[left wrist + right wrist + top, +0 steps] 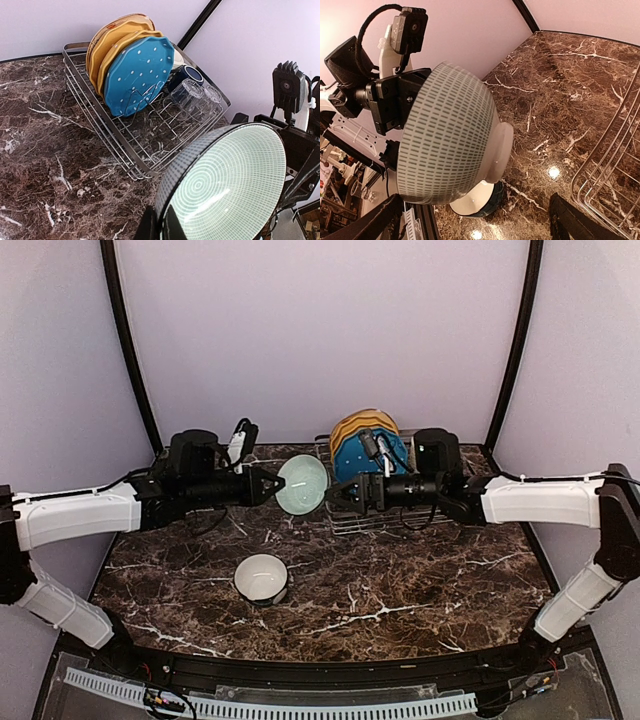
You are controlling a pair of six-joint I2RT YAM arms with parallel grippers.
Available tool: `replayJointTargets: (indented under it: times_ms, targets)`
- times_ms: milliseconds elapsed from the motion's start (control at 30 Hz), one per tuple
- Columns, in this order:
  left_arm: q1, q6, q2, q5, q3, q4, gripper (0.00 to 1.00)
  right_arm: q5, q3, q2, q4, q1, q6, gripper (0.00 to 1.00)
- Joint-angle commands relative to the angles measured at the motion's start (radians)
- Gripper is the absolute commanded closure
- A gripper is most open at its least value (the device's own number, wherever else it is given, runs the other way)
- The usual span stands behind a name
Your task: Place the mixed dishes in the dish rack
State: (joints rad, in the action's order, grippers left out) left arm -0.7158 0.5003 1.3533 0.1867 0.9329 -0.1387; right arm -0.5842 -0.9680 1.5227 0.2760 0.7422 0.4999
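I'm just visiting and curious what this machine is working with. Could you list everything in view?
scalloped plates: three, blue dotted, yellow, cream; upright in rack
navy mug: one, navy, in rack beside plates
clear glass tumblers: two, clear, in rack
silver wire dish rack: one, silver, table's back right
mint-green ceramic bowl: one, held above table
white round cup: one, dark outside, mid-table
brown marble table: one
left gripper: black, shut on bowl
right gripper: black, open, beside bowl

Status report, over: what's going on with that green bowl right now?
Left gripper shut on mint-green bowl, aloft beside dish rack. Right gripper open, facing bowl's underside. Mug on table, not yet racked.
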Motion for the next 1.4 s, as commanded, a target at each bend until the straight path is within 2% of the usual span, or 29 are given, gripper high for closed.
replayJointTargets:
  times_ms: [0, 800, 1367]
  targets:
    - [-0.017, 0.064, 0.012, 0.009, -0.012, -0.191, 0.99, -0.027, 0.006, 0.034, 0.1, 0.017, 0.055, 0.01]
    - [-0.041, 0.11, 0.055, 0.014, -0.069, -0.317, 0.99, -0.096, 0.056, 0.082, 0.31, 0.019, 0.113, 0.03]
    - [-0.046, 0.106, 0.085, 0.01, -0.08, -0.358, 0.99, -0.126, 0.085, 0.108, 0.406, 0.019, 0.187, 0.26]
